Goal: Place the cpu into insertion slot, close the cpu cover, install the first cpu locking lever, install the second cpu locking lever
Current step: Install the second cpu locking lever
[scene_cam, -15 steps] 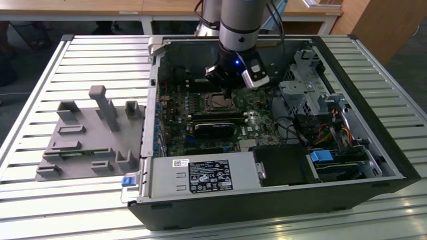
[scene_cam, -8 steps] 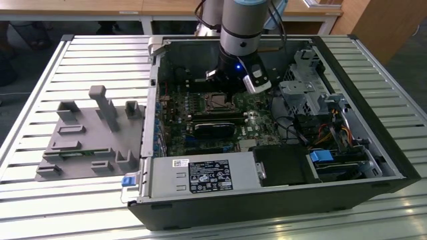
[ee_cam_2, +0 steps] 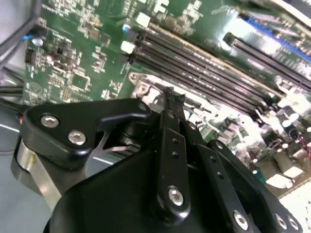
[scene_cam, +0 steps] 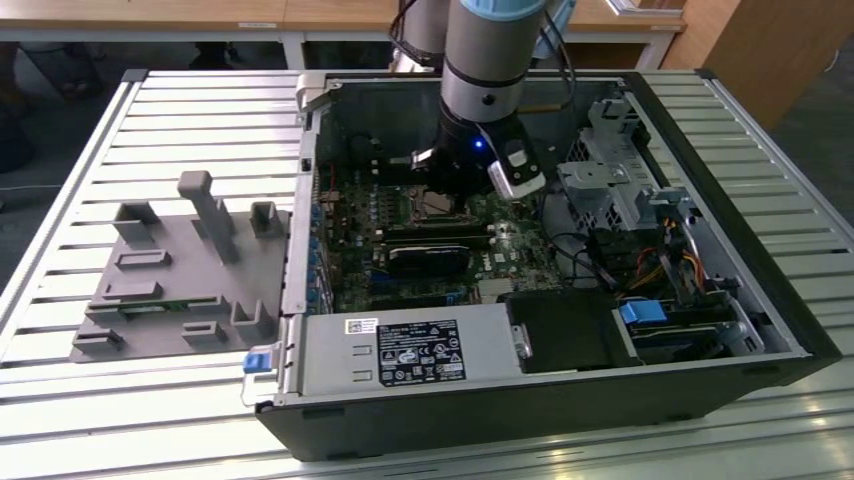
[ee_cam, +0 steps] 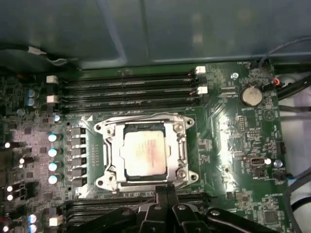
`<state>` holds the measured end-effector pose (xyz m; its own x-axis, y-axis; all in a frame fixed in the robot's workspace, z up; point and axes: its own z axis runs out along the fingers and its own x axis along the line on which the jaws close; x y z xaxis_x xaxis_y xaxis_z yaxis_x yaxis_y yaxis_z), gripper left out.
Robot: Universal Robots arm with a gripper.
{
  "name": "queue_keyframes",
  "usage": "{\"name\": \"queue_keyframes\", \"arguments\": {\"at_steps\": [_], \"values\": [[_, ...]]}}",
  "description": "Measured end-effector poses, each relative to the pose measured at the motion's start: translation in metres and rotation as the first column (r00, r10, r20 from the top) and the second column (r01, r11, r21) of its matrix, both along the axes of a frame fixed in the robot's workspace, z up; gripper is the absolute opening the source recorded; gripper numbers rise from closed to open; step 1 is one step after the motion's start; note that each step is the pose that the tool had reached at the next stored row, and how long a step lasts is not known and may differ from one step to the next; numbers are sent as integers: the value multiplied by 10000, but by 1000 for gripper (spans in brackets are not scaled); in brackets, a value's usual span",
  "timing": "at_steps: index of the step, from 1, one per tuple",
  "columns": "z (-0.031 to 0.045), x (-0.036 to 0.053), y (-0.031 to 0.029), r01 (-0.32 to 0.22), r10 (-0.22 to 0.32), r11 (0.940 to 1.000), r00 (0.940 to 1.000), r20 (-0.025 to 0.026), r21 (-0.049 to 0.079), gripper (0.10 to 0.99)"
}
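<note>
Silvery-beige metal marks the cpu (ee_cam: 144, 154), which lies flat inside the insertion slot (ee_cam: 114, 178) on the green board (ee_cam: 233, 141), its top showing through the square window of the cpu cover (ee_cam: 181, 148); the cover appears to be down over the chip, framed by its silvery rim. Thin wire levers (ee_cam: 141, 118) run along the socket's edges, and whether either is hooked under its catch cannot be told. Long black memory slots (ee_cam: 131, 87) sit just beyond the socket, a coin battery (ee_cam: 251, 95) lies off to one side, and a row of pale capacitors (ee_cam: 52, 159) flanks the other. The gripper (ee_cam: 167, 190) hangs just beside the socket's near edge, its black fingers (ee_cam_2: 171, 127) drawn together with nothing between them, tips close to the board. In the exterior view the arm (scene_cam: 483, 70) reaches down into the open computer case (scene_cam: 747, 300), above the socket, with a grey fixture tray (scene_cam: 174, 270) on the slatted table (scene_cam: 80, 400) well apart at the exterior view's left. Judged from this, the levering step is in hand, and doing it well calls for a narrow, closed tip pressing squarely on the lever's end, steady and low, without scraping the neighbouring slots or board parts.
</note>
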<state>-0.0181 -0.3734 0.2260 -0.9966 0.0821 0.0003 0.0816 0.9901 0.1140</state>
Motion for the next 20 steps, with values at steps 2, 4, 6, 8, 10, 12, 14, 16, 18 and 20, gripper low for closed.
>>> {"name": "queue_keyframes", "arguments": {"at_steps": [2,4,6,8,10,12,14,16,18,20], "values": [[0,-65,-8,-2,2,10000,10000,0,1,106],[-1,-128,-18,-1,1,10000,10000,0,4,106],[-4,-161,-34,0,0,10000,10000,-1,10,106],[-8,-187,-61,-1,1,10000,10000,-1,49,106],[-11,-212,-86,-1,1,9999,10000,0,139,106],[-14,-246,-99,-1,2,9997,10000,0,247,106],[-18,-281,-120,0,0,9995,10000,-1,312,106],[-25,-311,-138,-1,1,9994,10000,-1,358,106],[-44,-339,-146,-1,1,9992,10000,0,387,106],[-70,-356,-147,-1,1,9991,10000,-1,414,106]]}}
